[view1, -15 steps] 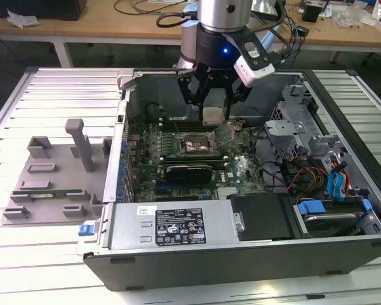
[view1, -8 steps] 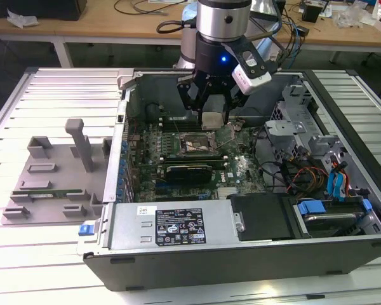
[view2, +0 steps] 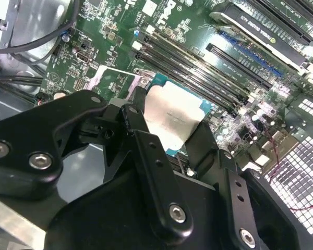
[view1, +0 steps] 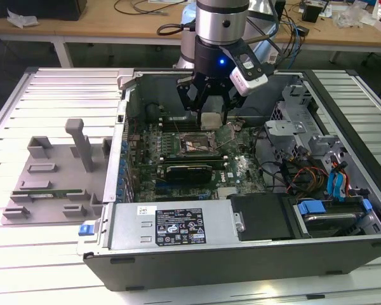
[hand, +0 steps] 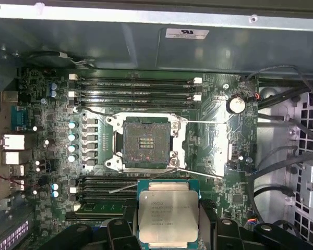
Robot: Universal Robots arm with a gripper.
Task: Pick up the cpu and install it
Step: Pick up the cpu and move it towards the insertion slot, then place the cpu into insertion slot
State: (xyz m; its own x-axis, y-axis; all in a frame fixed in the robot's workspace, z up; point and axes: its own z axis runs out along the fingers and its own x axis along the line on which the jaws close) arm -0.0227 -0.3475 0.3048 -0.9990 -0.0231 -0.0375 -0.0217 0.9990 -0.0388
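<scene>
**Cpu point(hand: 168, 208) held near the socket point(hand: 146, 141)**

My gripper point(hand: 168, 223) is clamped on two opposite edges of the cpu, metal top showing. It hangs level in the air, close beside the bare open socket, not seated in it.

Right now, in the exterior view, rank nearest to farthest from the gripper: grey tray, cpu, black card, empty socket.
1. cpu, held in the gripper.
2. empty socket, just below.
3. black card, beyond that.
4. grey tray, the exterior view's left.
</scene>
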